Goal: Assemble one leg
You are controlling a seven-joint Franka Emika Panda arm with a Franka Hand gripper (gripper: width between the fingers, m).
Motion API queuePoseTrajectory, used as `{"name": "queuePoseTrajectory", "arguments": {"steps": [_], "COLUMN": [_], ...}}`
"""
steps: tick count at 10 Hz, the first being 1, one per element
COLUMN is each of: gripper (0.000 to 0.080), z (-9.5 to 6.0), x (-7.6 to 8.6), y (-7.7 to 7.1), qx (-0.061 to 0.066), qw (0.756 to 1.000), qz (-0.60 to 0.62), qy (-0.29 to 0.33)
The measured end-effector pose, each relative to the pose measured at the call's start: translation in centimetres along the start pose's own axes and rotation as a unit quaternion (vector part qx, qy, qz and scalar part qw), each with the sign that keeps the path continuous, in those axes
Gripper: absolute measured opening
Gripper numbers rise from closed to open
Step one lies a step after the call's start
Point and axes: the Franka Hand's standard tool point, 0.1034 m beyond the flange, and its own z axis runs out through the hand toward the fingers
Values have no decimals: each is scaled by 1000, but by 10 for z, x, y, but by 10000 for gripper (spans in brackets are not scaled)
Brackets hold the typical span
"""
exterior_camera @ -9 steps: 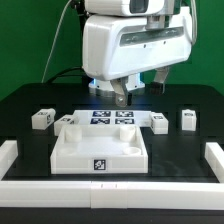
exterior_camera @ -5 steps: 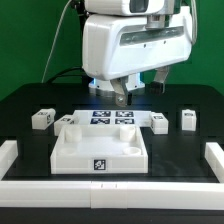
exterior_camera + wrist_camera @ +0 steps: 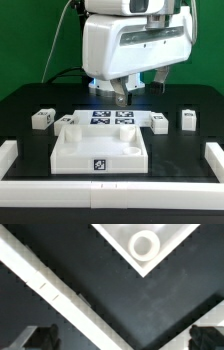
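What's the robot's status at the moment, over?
Gripper above table, jaws open, empty. Four legs loose beside the marker board, not gripped. Path to them looks clear.

The table (image 3: 25, 105) under me is matt black, faintly speckled up close. The tray (image 3: 75, 158) and each leg (image 3: 42, 119) look like smooth white plastic with a dull sheen. My casing (image 3: 130, 45) is glossy white, and my finger pads (image 3: 38, 339) are dark and matt.
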Motion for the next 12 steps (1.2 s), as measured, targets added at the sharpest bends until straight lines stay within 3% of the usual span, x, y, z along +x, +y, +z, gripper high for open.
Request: {"name": "queuePoseTrajectory", "arguments": {"steps": [3, 5, 8, 9, 10, 11, 12], "gripper": [650, 650, 650, 650, 650, 650, 650], "z": [28, 36, 36, 37, 45, 56, 59], "x": [-22, -33, -33, -32, -35, -47, -50], "y": [-19, -26, -26, -25, -33, -48, -52], "qx": [-21, -18, -18, -26, -54, -47, -47], "qw": [994, 991, 991, 988, 973, 962, 950], "qz": [-110, -131, -130, -148, -222, -270, -307], "qy": [20, 18, 18, 20, 29, 16, 5]}}
